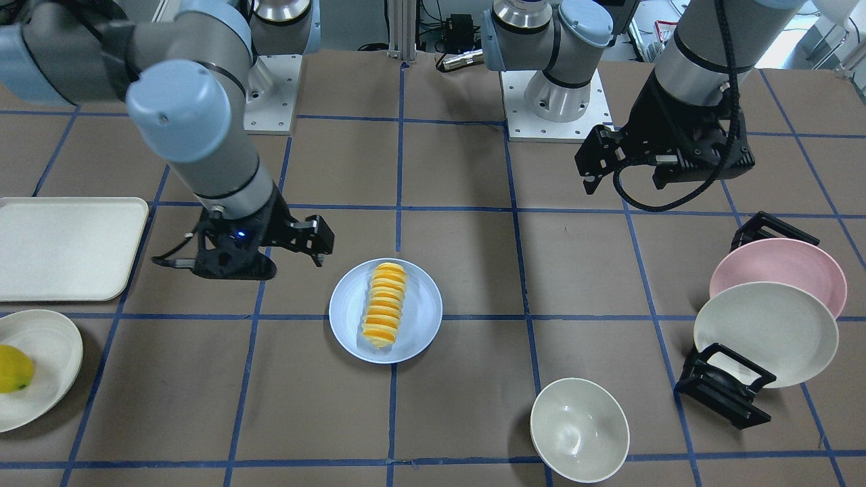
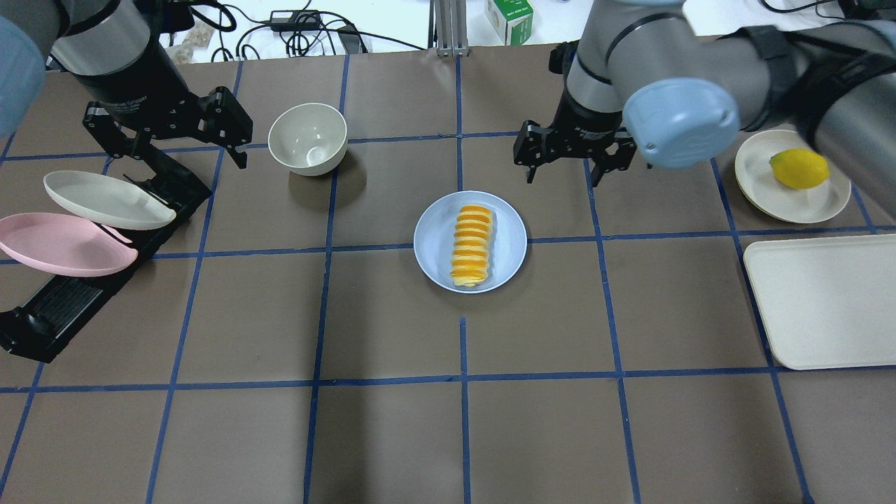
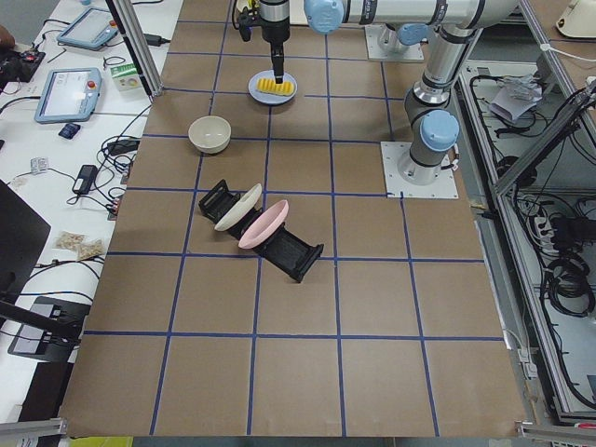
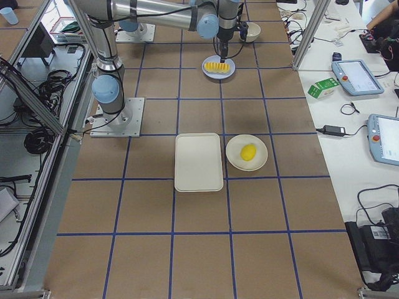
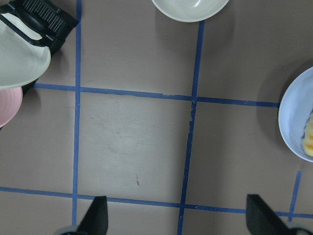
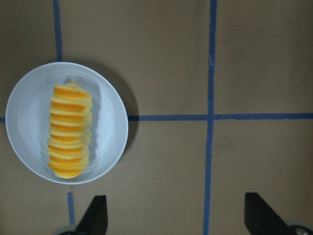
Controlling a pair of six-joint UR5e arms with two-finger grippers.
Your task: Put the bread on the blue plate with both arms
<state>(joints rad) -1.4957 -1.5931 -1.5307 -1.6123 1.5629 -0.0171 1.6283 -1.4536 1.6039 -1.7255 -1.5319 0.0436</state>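
Observation:
The bread [image 2: 471, 245], an orange ridged loaf, lies lengthwise on the blue plate [image 2: 434, 245] at the table's middle; both also show in the front view, the bread [image 1: 384, 304] on the plate [image 1: 423, 318]. My right gripper [image 2: 563, 175] hangs open and empty just beyond the plate's far right; its wrist view shows bread [image 6: 68, 129] and plate [image 6: 110, 127] to the left of its fingers [image 6: 95, 215]. My left gripper [image 2: 175, 147] is open and empty at the far left, just right of the plate rack; the plate's edge [image 5: 293, 122] shows at its wrist view's right.
A cream bowl [image 2: 308, 138] stands far left of the plate. A black rack [image 2: 56, 308] holds a cream plate [image 2: 105, 199] and a pink plate [image 2: 63, 245]. A lemon [image 2: 798, 168] sits on a cream plate [image 2: 812, 203]; a cream tray [image 2: 826, 301] lies at the right.

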